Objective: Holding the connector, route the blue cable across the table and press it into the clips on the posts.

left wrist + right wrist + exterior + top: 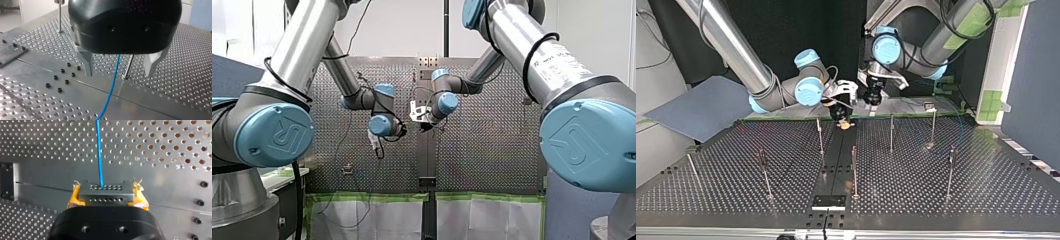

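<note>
Pinching the grey connector (106,192) between yellow pads (72,199), your right tool (107,196) holds it over the desk (162,150) with the blue cable (99,152) running straight out ahead. Gripping the block rather than the thin wire gives you firmer steering, I judge. Your left tool (119,71) hangs spread, its fingers (86,62) either side of the cable without touching it, seemingly ready to guide or press it. A thin post (128,66) stands just behind those fingers and could catch one as you close in. From the top view, both tools sit close together at the desk's far edge, while the other posts (854,170) stand well apart nearer the camera, each a snag risk.
</note>
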Available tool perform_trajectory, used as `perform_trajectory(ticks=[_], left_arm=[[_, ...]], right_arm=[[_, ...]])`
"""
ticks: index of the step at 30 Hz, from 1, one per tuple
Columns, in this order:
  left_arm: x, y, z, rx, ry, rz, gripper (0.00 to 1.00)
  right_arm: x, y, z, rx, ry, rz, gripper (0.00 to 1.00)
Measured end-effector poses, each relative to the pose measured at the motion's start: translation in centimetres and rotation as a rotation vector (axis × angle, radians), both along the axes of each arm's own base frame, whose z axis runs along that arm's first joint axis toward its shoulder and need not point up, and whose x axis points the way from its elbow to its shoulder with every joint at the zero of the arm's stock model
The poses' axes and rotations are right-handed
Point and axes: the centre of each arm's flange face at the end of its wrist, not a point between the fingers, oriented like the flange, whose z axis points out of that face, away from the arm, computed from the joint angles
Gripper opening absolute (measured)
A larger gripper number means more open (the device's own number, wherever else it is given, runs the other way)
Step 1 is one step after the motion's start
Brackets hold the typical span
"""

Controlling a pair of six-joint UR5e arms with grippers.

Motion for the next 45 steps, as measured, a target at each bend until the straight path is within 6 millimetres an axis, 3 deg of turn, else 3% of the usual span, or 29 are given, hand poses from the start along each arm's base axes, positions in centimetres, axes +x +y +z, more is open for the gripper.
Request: perform_trajectory(ticks=[7,18,25,26,27,28,29,30,32,33,35,45], left_arm=[[2.2,0.3,-1.0,0.022,0.036,0.041,1.0],[5.6,-0.1,1.4,0.022,-0.01,0.059,1.0],[6.8,-0.3,-0.2,0.036,0.015,0.047,1.0],[6.9,-0.2,-0.4,0.04,0.02,0.052,0.9],[6.9,-0.2,-0.5,0.043,0.022,0.056,0.9],[7.0,-0.1,-0.6,0.047,0.022,0.062,0.8],[7.0,-0.1,-0.6,0.054,0.021,0.069,0.59],[7.1,0.0,-0.6,0.06,0.02,0.075,0.59],[7.1,-0.1,-0.5,0.077,0.015,0.089,0.3],[7.1,-0.1,-0.4,0.084,0.012,0.094,0.3],[7.0,-0.3,-0.2,0.101,0.006,0.105,0.01],[6.6,-0.4,0.1,0.144,0.012,0.13,0.01]], right_arm=[[-0.1,-0.1,0.0,0.003,0.002,0.001,0.0],[-0.2,-0.2,0.0,0.005,0.002,0.0,0.0],[-0.2,-0.2,0.0,0.004,0.001,0.001,0.0],[-0.2,-0.1,0.0,0.005,0.002,0.001,0.0],[-0.2,-0.1,0.0,0.005,0.002,0.001,0.0],[-0.2,-0.1,0.0,0.005,0.002,0.001,0.0],[-0.2,-0.2,0.0,0.005,0.002,0.001,0.0],[-0.2,-0.2,0.0,0.005,0.003,0.001,0.0],[-0.2,-0.2,0.1,0.005,0.003,0.001,0.0],[-0.2,-0.2,0.1,0.005,0.003,0.001,0.0],[-0.3,-0.2,0.0,0.005,0.002,0.001,0.0],[-0.2,-0.3,0.7,-0.001,0.004,0.002,0.0]])
